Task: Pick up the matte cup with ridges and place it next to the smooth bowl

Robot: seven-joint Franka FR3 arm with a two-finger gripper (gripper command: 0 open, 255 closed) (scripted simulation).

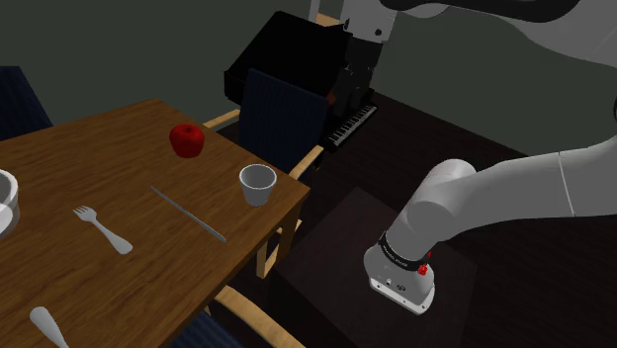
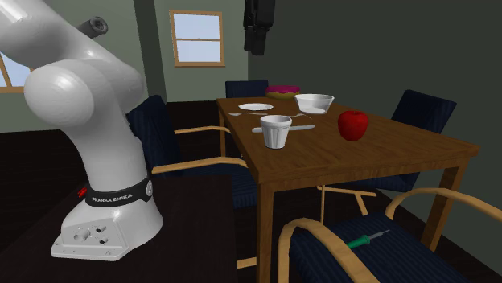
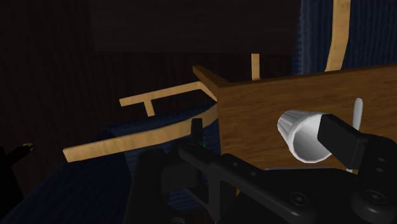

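Wooden table (image 1: 99,158), matte ridged cup (image 1: 257,185), glossy apple (image 1: 187,139), smooth bowl (image 2: 314,103)

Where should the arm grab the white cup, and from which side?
Probably from above, pinching the cup across its ridged wall just below the rim. It stands upright, has no handle, narrows toward its base, and nothing sits close beside it.

Cup (image 1: 257,184) on table (image 1: 89,158) near the stand-side corner, apple (image 1: 187,139) up-left of it in the shoulder view, knife (image 1: 188,214) then fork (image 1: 102,229) leftward, bowl (image 2: 314,103) and plate (image 2: 256,107) at the far end, chair (image 1: 282,114) beside the table.
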